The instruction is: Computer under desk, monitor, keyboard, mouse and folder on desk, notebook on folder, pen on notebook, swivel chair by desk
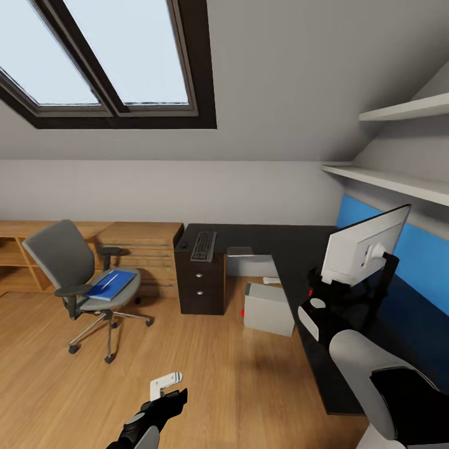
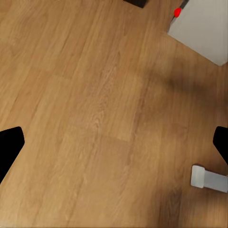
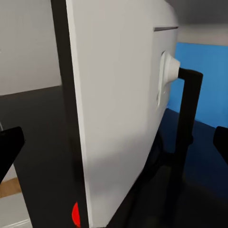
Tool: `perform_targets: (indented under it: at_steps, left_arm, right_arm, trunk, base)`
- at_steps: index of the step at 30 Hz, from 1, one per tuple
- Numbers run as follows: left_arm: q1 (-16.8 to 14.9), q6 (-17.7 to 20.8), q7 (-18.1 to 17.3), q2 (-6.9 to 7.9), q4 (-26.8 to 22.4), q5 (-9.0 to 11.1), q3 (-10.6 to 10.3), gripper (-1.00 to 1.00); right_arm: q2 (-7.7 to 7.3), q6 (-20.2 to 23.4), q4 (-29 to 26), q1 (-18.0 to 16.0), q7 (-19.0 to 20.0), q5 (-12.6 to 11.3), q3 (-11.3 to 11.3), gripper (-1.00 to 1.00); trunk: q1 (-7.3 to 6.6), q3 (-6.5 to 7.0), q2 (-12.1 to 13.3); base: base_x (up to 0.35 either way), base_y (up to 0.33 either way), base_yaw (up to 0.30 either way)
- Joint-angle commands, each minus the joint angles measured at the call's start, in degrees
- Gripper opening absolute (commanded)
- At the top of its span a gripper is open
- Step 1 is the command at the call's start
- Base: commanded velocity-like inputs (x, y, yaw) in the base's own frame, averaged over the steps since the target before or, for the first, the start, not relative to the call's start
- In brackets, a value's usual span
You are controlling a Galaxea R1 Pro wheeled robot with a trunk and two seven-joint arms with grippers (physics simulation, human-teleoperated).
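Fingers of the left gripper (image 2: 114, 142) are spread wide over bare wooden floor (image 2: 95, 104), grasping nothing; the computer (image 2: 202, 28) stands on the floor beyond them. Fingers of the right gripper (image 3: 114, 142) are also spread apart, straddling the lower edge of the monitor (image 3: 118, 109), which stands on the desk (image 1: 280, 243), without visible contact.

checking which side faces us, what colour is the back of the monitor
Light grey, nearly white, on a black stand. The monitor back shows best in the right wrist view.
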Motion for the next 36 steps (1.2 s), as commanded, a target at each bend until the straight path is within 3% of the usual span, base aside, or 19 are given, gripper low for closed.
perform_targets:
  at_steps: [1,36]
  left_arm:
    - [-0.1,0.1,0.5,0.07,-0.1,0.4,-0.2,1.0]
    - [-0.1,0.1,0.4,0.07,-0.1,0.4,-0.3,1.0]
  right_arm:
    - [-0.04,-0.3,0.0,-0.1,-0.2,-0.6,0.5,1.0]
    - [-0.4,0.9,0.0,-0.1,-0.2,-0.7,0.4,1.0]
  trunk:
    - [0.04,-0.1,-0.1]
    - [0.04,-0.1,-0.1]
  base:
    - [0.2,0.001,0.0]
    - [0.078,0.0,0.0]
